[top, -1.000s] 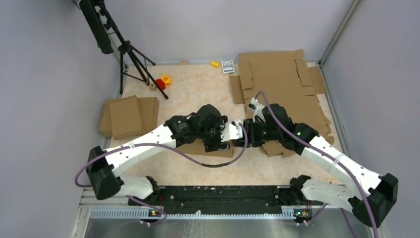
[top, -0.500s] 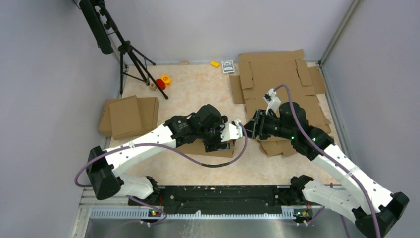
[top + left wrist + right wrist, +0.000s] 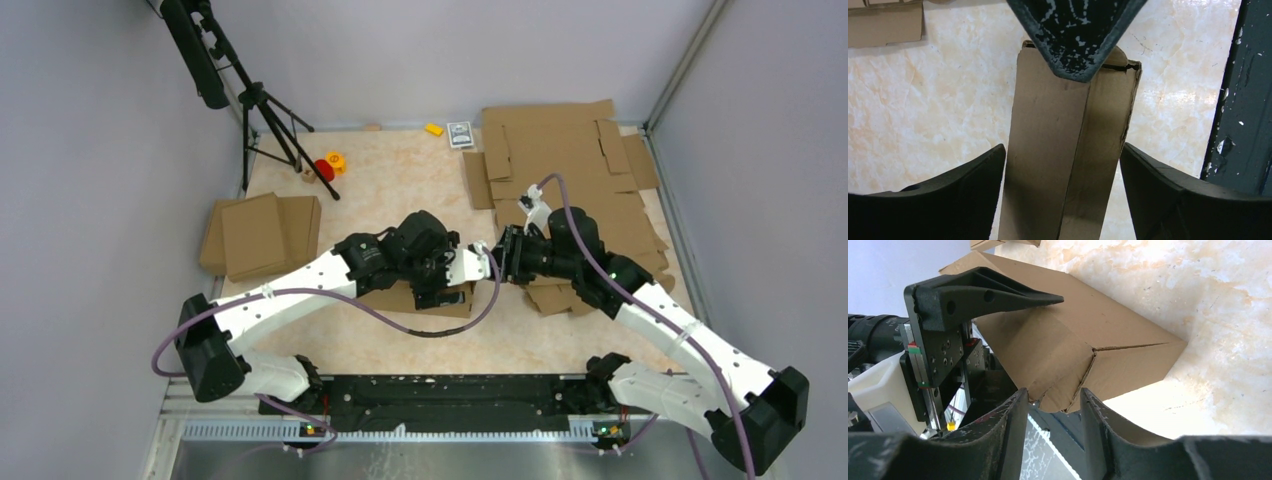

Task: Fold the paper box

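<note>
The paper box (image 3: 400, 298) is a partly folded brown carton at the table's middle, mostly hidden under the arms in the top view. My left gripper (image 3: 445, 283) straddles it across its width. In the left wrist view the box (image 3: 1048, 100) fills the gap of the left gripper (image 3: 1063, 147), with both fingers against its side edges. My right gripper (image 3: 505, 262) meets the box's right end. In the right wrist view a crumpled corner of the box (image 3: 1108, 325) shows between the open tips of the right gripper (image 3: 1053, 395).
A pile of flat slotted cardboard sheets (image 3: 570, 160) lies at the back right, with loose scraps (image 3: 555, 298) under the right arm. Smaller cardboard pieces (image 3: 260, 235) lie at the left. A tripod (image 3: 265, 110), small red and orange toys (image 3: 328, 165) and a card pack (image 3: 460, 133) stand at the back.
The right arm swung out to the right and up, then came back to the box's end. Its jaws widened slightly. The left arm stayed put.
</note>
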Robot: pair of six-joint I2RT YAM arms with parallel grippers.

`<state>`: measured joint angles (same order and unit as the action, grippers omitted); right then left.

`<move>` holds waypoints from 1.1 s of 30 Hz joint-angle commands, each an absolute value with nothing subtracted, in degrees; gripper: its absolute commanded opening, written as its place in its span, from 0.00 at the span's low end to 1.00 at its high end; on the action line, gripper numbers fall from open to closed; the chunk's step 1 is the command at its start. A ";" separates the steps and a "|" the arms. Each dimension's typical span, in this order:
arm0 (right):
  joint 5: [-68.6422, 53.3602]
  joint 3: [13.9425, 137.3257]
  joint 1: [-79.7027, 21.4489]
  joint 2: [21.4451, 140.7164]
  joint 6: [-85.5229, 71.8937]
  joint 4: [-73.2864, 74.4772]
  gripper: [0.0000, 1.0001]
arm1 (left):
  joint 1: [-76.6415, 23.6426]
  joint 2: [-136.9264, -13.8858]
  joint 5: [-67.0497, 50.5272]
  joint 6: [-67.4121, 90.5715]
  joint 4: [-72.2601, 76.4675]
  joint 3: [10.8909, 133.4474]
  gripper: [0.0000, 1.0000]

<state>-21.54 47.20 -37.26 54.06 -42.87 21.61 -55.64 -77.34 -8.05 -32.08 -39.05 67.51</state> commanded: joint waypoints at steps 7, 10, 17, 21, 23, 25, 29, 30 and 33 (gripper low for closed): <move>-17.39 52.11 -37.05 52.17 -35.48 26.32 0.64 | -55.98 -73.08 -1.53 -27.41 -35.50 71.27 0.99; -16.50 52.68 -37.00 51.64 -33.15 26.85 0.72 | -55.89 -70.51 1.93 -25.95 -34.61 71.89 0.99; -14.20 57.10 -37.00 52.21 -24.86 29.25 0.91 | -55.84 -65.14 13.29 -14.76 -39.70 78.09 0.99; -13.98 59.38 -37.00 51.49 -19.42 27.76 0.96 | -52.89 -60.47 15.47 -4.69 -43.28 78.53 0.99; -18.17 59.12 -37.00 51.46 -16.31 24.58 0.96 | -51.63 -58.01 17.60 -1.04 -45.24 78.05 0.99; -24.57 58.96 -37.00 52.63 -12.23 21.89 0.96 | -50.15 -55.74 22.23 4.03 -47.03 77.02 0.98; -27.57 63.50 -37.93 57.94 -6.98 21.75 0.96 | -39.94 -52.11 22.50 13.23 -52.99 75.93 0.98; -28.30 65.54 -38.60 59.77 -4.77 22.88 0.96 | -36.73 -50.51 21.08 14.39 -53.40 75.11 0.98; -29.76 73.27 -42.65 67.23 5.89 29.28 0.96 | -31.34 -46.56 20.47 15.79 -53.02 72.05 0.98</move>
<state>-25.10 63.55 -38.37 60.36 -8.38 26.44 -36.75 -50.87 19.84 8.34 -50.19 74.98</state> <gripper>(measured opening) 0.957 0.984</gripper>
